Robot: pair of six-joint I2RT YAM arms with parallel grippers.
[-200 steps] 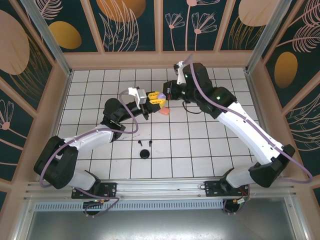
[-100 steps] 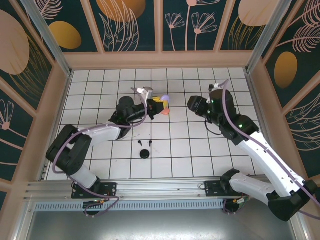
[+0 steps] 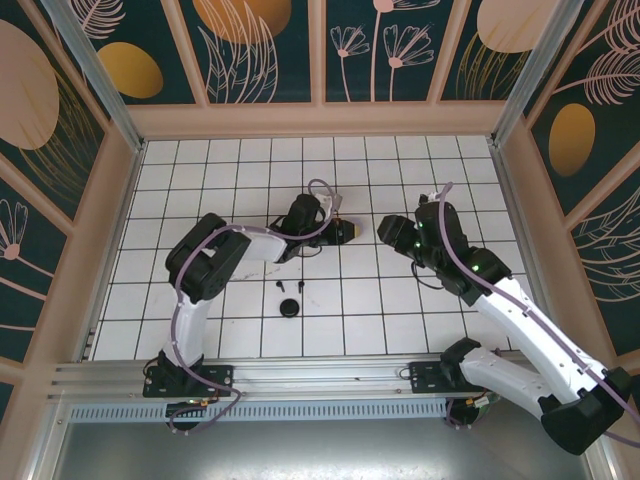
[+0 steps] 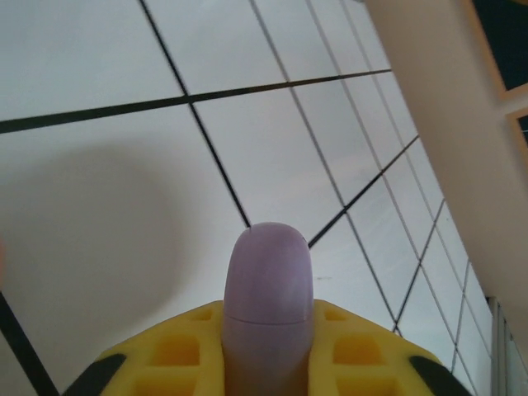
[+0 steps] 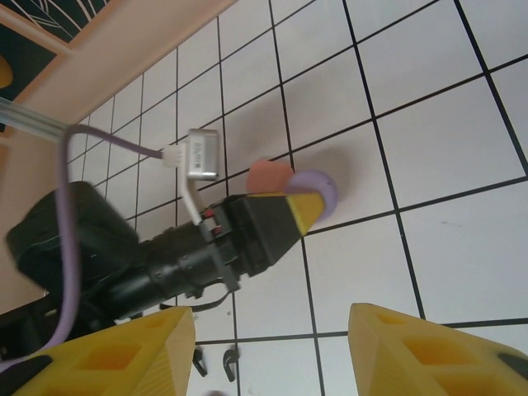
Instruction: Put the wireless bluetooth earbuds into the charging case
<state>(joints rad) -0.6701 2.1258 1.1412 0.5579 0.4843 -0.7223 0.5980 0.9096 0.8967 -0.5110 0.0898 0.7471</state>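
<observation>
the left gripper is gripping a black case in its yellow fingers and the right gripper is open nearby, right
Not quite: the case in the left gripper is lilac, not black, as the left wrist view shows. The right gripper is open nearby.

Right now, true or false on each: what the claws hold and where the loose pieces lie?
1. The left claw grips a lilac case. True.
2. The right claw holds the salmon-pink piece. False: its fingers stand apart and empty; that piece sits beside the left claw.
3. Two black earbuds lie on the tiles. True.
4. The round black piece is in the right claw. False: it lies on the tiles near the earbuds.
</observation>
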